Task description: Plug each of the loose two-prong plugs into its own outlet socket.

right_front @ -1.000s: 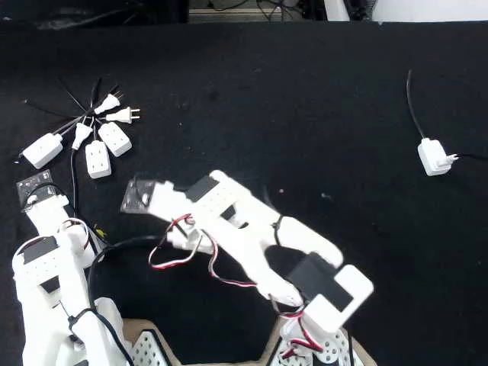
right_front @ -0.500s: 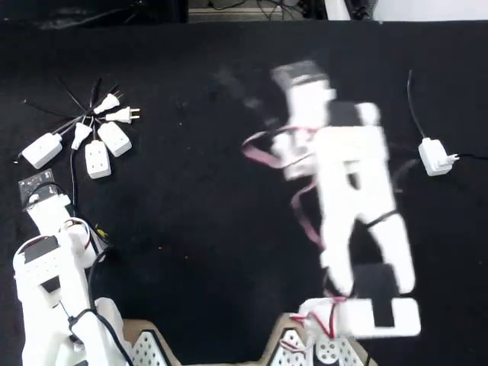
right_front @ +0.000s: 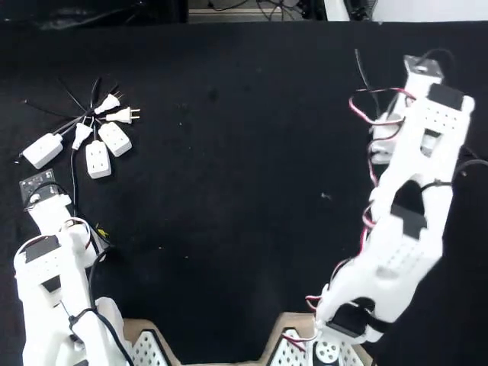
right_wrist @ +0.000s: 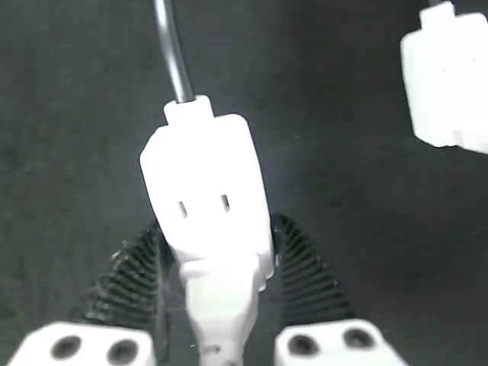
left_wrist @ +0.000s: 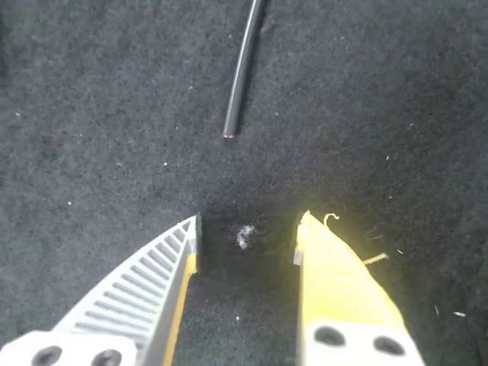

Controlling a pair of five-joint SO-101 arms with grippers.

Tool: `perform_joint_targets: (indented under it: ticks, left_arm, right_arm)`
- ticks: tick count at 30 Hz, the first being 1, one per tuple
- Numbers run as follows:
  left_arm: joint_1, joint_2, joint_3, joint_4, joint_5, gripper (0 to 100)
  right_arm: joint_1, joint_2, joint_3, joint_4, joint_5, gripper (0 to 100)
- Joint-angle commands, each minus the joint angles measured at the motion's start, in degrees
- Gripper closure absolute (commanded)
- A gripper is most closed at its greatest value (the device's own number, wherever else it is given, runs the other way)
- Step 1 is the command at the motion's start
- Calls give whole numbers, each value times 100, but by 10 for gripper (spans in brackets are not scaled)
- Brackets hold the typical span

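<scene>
Right pincer point(right_wrist: 217, 229) flanks a white outlet socket point(right_wrist: 204, 183) (two slots showing).

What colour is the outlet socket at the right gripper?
The outlet socket is white, best seen in the right wrist view.

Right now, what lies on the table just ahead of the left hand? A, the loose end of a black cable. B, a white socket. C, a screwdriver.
A: the black cable ends on the black table just beyond the open, empty left hand.
</scene>
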Motion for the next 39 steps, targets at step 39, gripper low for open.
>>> perform_joint_targets:
  ticks: [39]
  left_arm:
    - [233, -62, -286, -70, 35, 791]
  right_arm:
    - [431, 3741, -5174, 1354, 897, 856]
